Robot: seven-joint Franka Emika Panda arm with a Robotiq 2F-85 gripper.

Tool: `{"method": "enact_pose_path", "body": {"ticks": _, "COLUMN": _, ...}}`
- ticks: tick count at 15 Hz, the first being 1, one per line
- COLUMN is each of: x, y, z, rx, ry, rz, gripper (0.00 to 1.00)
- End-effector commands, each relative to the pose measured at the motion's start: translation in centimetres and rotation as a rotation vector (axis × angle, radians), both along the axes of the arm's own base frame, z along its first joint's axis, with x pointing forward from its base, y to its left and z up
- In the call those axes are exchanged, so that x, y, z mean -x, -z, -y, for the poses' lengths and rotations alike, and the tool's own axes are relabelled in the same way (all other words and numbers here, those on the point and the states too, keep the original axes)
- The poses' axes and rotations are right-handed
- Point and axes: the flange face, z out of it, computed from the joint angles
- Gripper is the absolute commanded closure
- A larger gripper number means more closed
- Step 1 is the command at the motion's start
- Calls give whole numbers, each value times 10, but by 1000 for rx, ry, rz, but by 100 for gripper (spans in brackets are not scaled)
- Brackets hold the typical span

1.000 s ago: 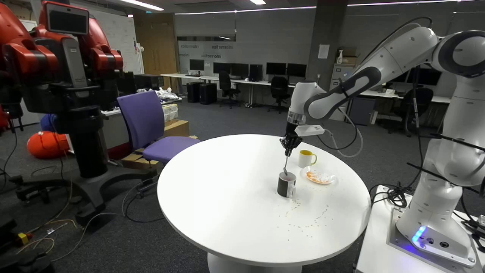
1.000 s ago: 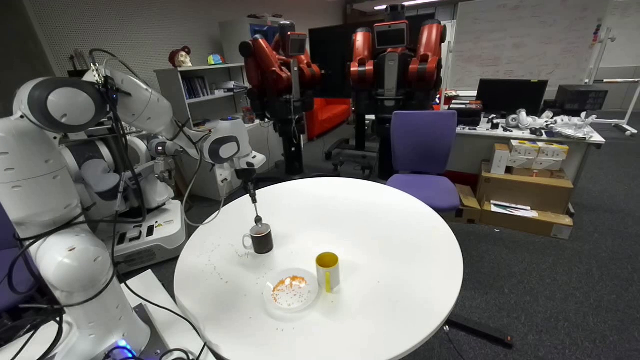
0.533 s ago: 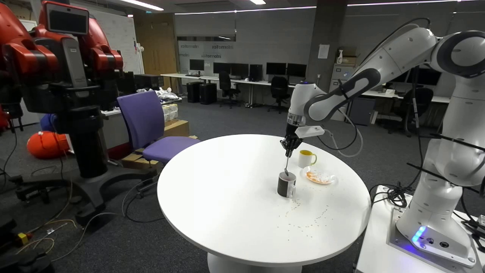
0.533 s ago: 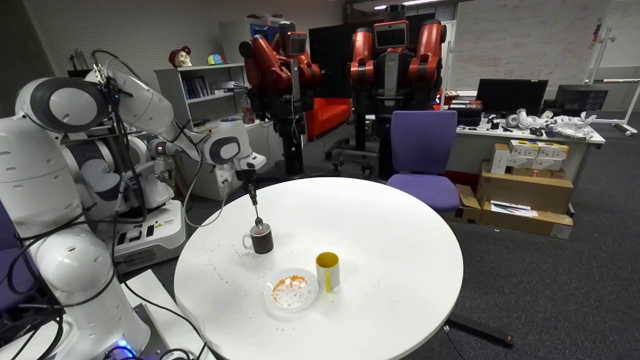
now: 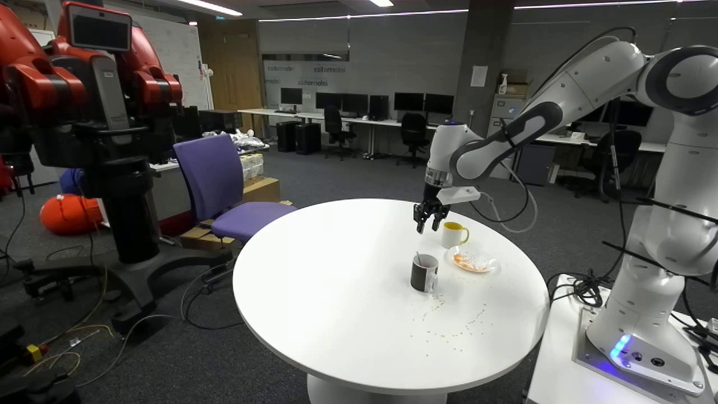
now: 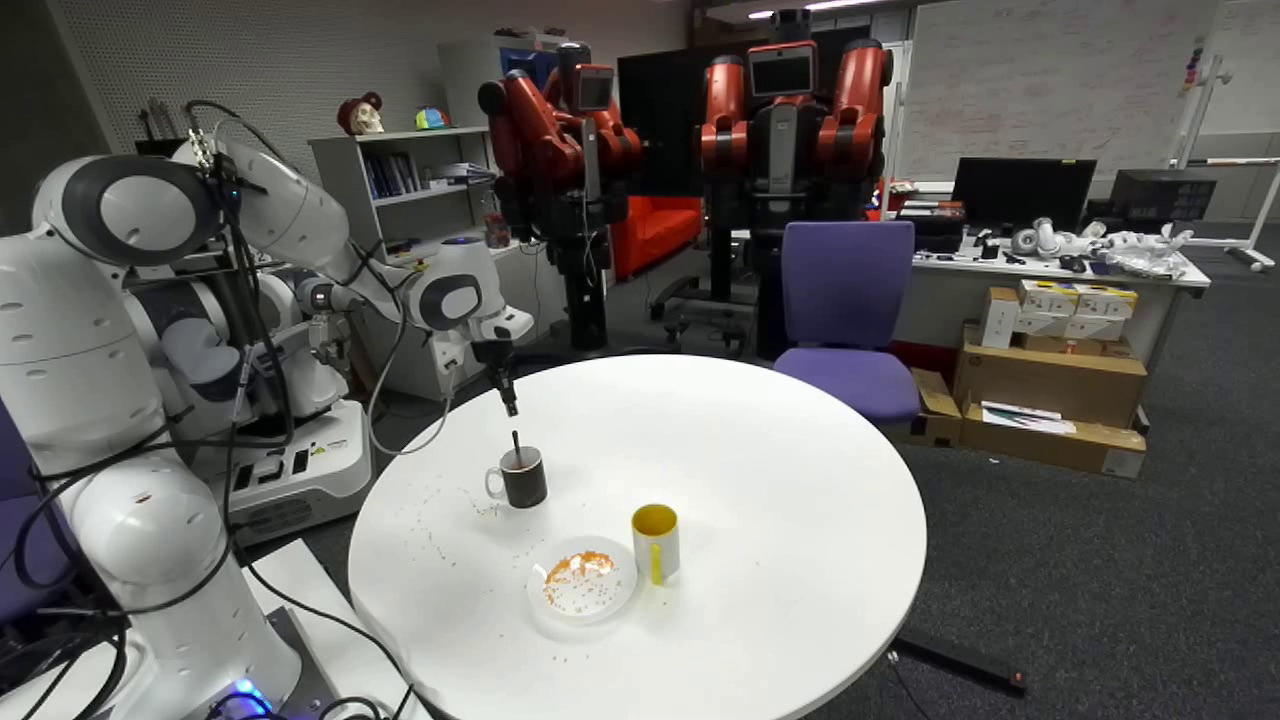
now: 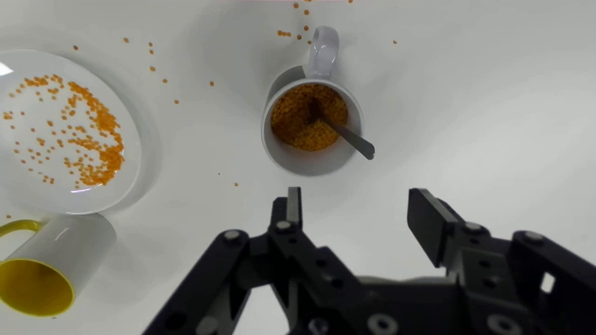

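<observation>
The black two-fingered robotic hand (image 7: 356, 214) stands unclenched, its fingers apart and nothing between them. In both exterior views it hangs just above the grey metal spoon (image 7: 351, 138), separated from it by a small gap, so nothing but the vessel below supports the spoon.

That spoon sits tilted inside the black-and-white ceramic mug (image 5: 423, 275), its handle rising past the rim. Most likely the bed of small orange grains (image 7: 309, 139) props its lower end while the wall stops it from tipping further; the spoon's bowl is hard to make out, though it may well be sunk in the grains. The mug stands upright on the round white desk (image 5: 336, 269), its flat base keeping it steady under the leaning handle.

Near it lies the shallow white plate (image 7: 46, 200), whose raised edge probably helps contain a crescent of matching grains (image 7: 109, 156). Just beside the plate, the white cylindrical mug with yellow lining (image 7: 77, 242) stands upright. Stray grains (image 7: 284, 34) dot the surface.
</observation>
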Motion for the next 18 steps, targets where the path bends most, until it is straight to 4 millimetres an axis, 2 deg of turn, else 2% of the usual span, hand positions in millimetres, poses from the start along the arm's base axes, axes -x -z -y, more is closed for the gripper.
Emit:
{"method": "enact_pose_path", "body": {"ticks": 1, "x": 4, "y": -11, "z": 9, "rx": 15, "ry": 24, "rz": -3, "gripper": 3}}
{"method": "enact_pose_path", "body": {"ticks": 2, "x": 5, "y": -15, "z": 12, "rx": 14, "ry": 31, "rz": 1, "gripper": 0}}
{"method": "enact_pose_path", "body": {"ticks": 6, "x": 9, "y": -37, "z": 19, "rx": 39, "ry": 52, "rz": -3, "gripper": 0}}
{"method": "enact_pose_path", "body": {"ticks": 15, "x": 42, "y": -98, "z": 21, "rx": 139, "ry": 18, "rz": -113, "gripper": 0}}
{"method": "enact_pose_path", "body": {"ticks": 17, "x": 47, "y": -103, "z": 18, "rx": 162, "ry": 9, "rz": -124, "gripper": 0}}
{"method": "enact_pose_path", "body": {"ticks": 18, "x": 39, "y": -91, "z": 18, "rx": 127, "ry": -2, "rz": -120, "gripper": 0}}
